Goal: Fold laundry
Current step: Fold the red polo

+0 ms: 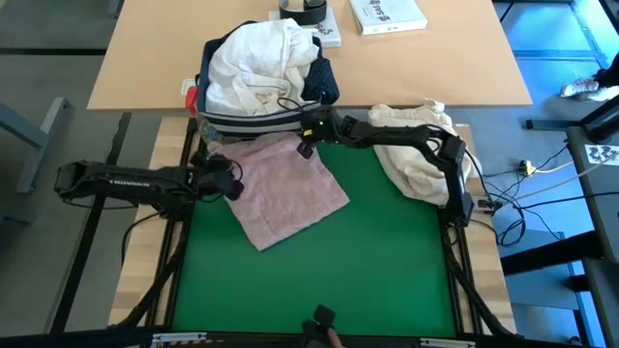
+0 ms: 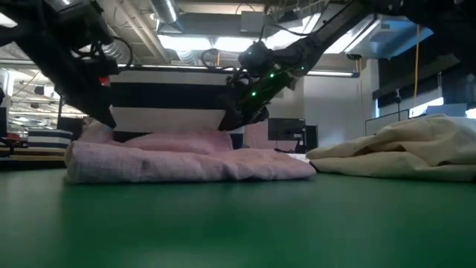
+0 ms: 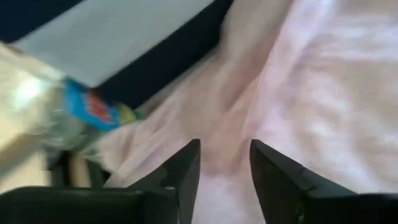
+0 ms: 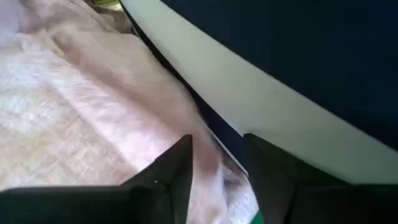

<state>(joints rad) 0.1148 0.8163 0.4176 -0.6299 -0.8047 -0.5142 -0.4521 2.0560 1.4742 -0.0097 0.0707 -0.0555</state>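
Lying folded on the mat: pale pink top (image 1: 287,191). Left gripper (image 3: 224,163) and right gripper (image 4: 217,159) hovering parted, gripping nothing. Waiting in the navy fabric bin (image 1: 319,82): white shirt (image 1: 253,63).

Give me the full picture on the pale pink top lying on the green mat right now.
The pale pink top is a soft, finely woven garment, folded into a rough rectangle lying flat and skewed on the green table mat. Its surface is lightly wrinkled, with a thicker edge facing the low camera. Its far edge lies against the navy fabric bin with white stripes. The left gripper is at its left edge, the right gripper at its far corner, both with fingers apart over the cloth.
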